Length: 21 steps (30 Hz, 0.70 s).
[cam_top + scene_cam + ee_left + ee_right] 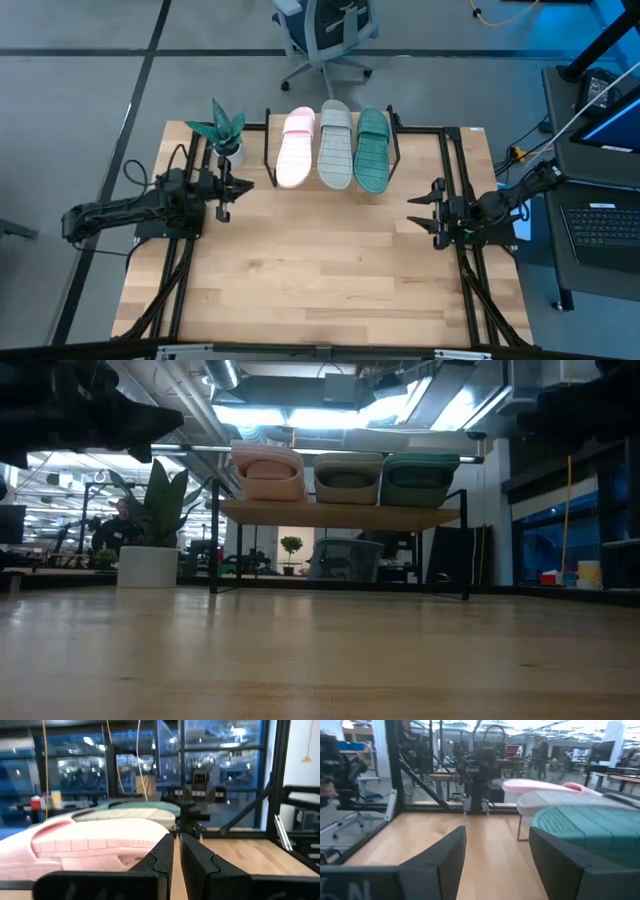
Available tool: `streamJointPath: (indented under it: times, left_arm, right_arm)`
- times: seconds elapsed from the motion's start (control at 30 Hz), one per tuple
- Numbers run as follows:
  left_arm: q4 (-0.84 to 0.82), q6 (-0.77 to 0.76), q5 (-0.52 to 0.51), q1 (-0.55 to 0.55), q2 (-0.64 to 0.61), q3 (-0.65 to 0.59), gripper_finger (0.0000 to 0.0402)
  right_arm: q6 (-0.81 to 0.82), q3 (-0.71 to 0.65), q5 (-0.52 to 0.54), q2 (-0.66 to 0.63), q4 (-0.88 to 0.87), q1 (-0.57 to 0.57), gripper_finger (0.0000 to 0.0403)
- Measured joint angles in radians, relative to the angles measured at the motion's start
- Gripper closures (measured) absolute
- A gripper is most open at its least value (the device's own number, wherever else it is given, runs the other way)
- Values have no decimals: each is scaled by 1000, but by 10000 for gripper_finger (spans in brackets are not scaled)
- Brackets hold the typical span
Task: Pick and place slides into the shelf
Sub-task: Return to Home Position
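Three slides lie side by side on the shelf (340, 515) at the table's far side: pale pink (295, 148), light grey (335, 145) and teal green (372, 150). In the low view they sit on the plank as pink (268, 472), grey (348, 477) and teal (420, 478). My left gripper (243, 184) hovers shut at the table's left, just left of the pink slide (95, 842), and touches nothing. My right gripper (413, 212) is open at the table's right, nearer than the teal slide (590, 827), and holds nothing.
A potted plant in a white pot (226, 138) stands at the far left corner, beside the shelf and close to my left gripper. Black frame rails run along both table sides. Bare wooden tabletop (320, 270) stretches between the arms and toward the near edge.
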Motion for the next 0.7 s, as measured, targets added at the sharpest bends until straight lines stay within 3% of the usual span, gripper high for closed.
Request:
streamJointPath:
  times: [0.3, 0.7]
  left_arm:
    - [-7, 0, -33, 0, -7, -14, 376]
    - [-78, 25, -178, -1, -3, -14, 376]
  right_arm:
    - [7, -73, 56, -32, 35, 0, 185]
    - [-80, -94, 68, -47, 72, 0, 185]
